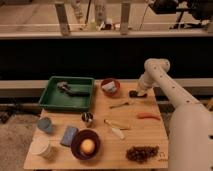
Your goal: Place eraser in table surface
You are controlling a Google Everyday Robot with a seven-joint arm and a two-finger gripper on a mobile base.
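My gripper (136, 93) hangs from the white arm (159, 80) at the far right edge of the light wooden table surface (137, 134), a little above the tabletop. A small dark shape sits right at its tip. This may be the black eraser, but I cannot separate it from the gripper, nor tell whether it rests on the wood.
A green tray (50, 100) holding a dark object stands at the back left, with a red bowl (110, 87) beside it. A utensil (119, 105), an orange item (148, 116), a banana (116, 129), a small cup (87, 118), a blue sponge (69, 135), a dark bowl with an orange (86, 145) and grapes (142, 153) also lie here.
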